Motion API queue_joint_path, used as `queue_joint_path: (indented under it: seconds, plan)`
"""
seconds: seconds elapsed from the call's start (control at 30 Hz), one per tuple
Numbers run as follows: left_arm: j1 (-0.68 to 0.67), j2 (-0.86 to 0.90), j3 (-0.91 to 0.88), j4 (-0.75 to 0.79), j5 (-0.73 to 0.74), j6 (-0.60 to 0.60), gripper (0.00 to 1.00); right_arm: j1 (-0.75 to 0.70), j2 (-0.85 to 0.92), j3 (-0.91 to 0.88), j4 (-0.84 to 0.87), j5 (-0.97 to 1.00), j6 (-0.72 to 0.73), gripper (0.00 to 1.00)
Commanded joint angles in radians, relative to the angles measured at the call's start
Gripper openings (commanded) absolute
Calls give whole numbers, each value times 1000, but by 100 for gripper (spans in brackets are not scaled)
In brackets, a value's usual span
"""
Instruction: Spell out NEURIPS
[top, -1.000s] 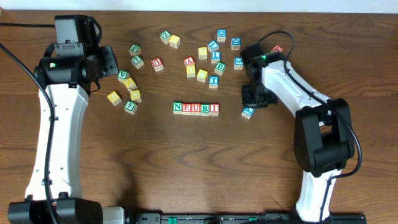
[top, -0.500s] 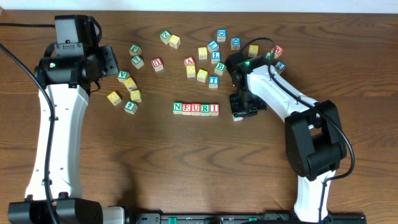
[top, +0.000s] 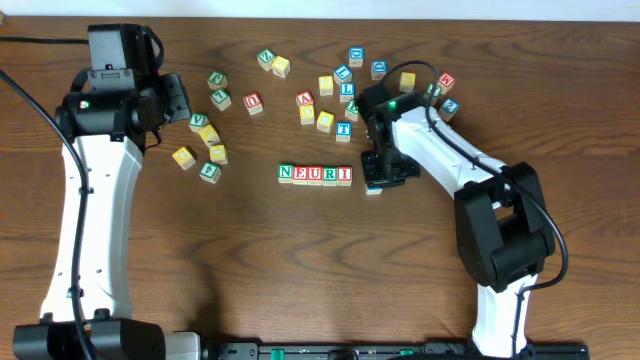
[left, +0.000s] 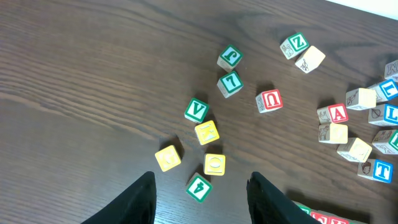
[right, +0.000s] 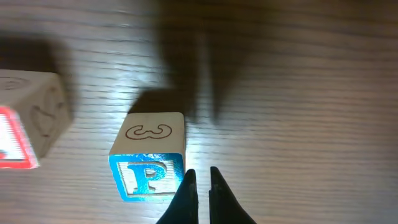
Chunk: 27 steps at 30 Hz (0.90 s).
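A row of cubes spelling NEURI (top: 315, 174) lies at the table's middle. A blue P cube (top: 373, 188) rests on the table just right of the row's I cube and slightly nearer; it also shows in the right wrist view (right: 149, 175), with the red I cube (right: 22, 137) to its left. My right gripper (top: 385, 172) is shut and empty, its fingertips (right: 202, 183) against the P cube's right side. My left gripper (top: 172, 100) is open and empty, hovering (left: 201, 176) over loose cubes at the left. I cannot pick out an S cube.
Several loose cubes lie scattered behind the row (top: 330, 95), with three more at the back right (top: 440, 92). A cluster of green and yellow cubes (left: 202, 146) sits under my left gripper. The right arm's link crosses the table right of the row.
My right gripper has moved left towards the row, and the blue P cube has slid with it from well right of the row to near the I cube. The left arm has not moved.
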Motion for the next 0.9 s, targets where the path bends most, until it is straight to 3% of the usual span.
queue_joint_path:
  seconds: [0.0, 0.87]
  plan:
    - [4, 6, 20, -2, -6, -5, 47, 28, 3, -15, 21, -11, 15, 3]
    - [4, 6, 20, -2, -6, -5, 47, 31, -3, -16, 33, -63, 30, 1]
